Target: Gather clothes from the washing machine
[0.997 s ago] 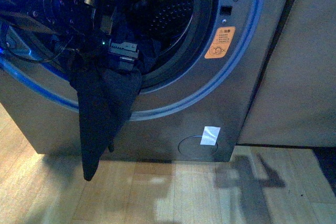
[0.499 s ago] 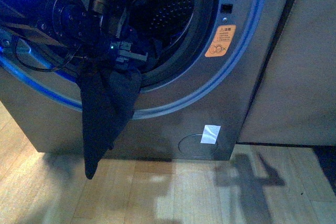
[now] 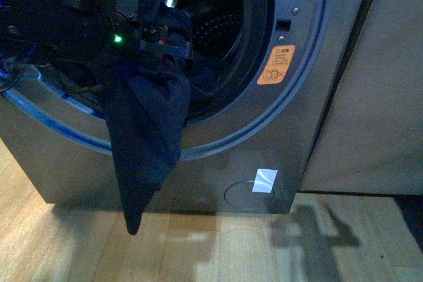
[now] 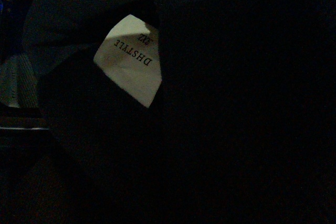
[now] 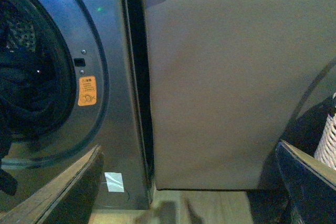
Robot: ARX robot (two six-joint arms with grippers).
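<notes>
The grey washing machine (image 3: 291, 130) stands with its porthole open and the perforated drum (image 3: 218, 28) showing inside. My left gripper (image 3: 162, 45) sits at the drum mouth, shut on the clothes (image 3: 145, 143). This dark navy garment hangs limp over the lower rim, its tip just above the floor. In the left wrist view dark fabric (image 4: 220, 103) fills the frame, with a white printed label (image 4: 128, 59) showing; the jaws are hidden. My right gripper (image 5: 189, 192) is open and holds nothing, off to the right of the machine (image 5: 113, 51).
An orange sticker (image 3: 276, 64) and a white tag (image 3: 264, 180) mark the machine's front. A beige cabinet panel (image 3: 370, 77) stands right of it across a dark gap. A wicker basket (image 5: 326, 142) shows at the right wrist view's edge. Wooden floor (image 3: 231, 249) lies below.
My left gripper has risen and shifted a little right with the clothes. The hanging garment swung right with it, and its tip now points nearer the machine's middle.
</notes>
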